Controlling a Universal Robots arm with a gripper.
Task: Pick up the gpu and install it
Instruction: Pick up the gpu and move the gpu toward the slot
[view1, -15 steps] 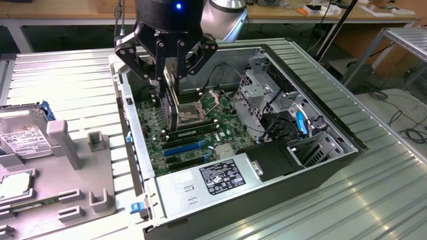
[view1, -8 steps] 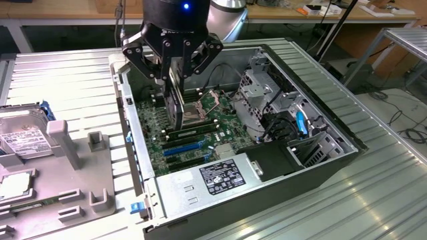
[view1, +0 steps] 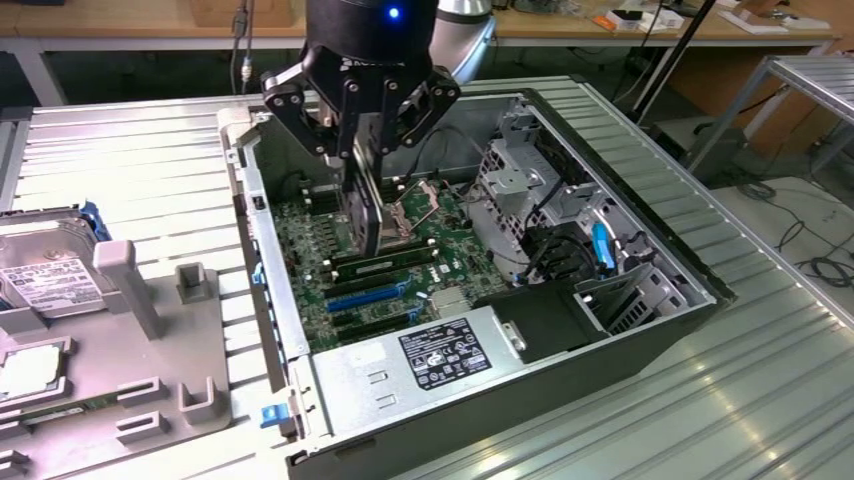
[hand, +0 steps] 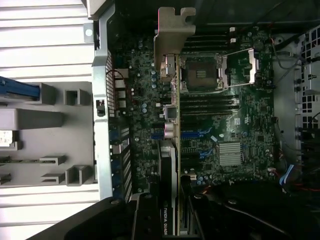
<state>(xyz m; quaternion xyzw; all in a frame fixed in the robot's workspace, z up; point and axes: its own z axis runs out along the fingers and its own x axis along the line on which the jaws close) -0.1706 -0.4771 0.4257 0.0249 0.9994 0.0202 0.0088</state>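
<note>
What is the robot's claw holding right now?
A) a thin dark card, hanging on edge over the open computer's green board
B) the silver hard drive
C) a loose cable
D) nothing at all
A: the gripper is clamped on the gpu, which hangs on edge above the motherboard in the open case.

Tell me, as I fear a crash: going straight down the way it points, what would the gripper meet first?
The gripper holds the gpu hanging on edge, so its lower edge would likely touch the motherboard near the memory slots first; depth is unclear.
</note>
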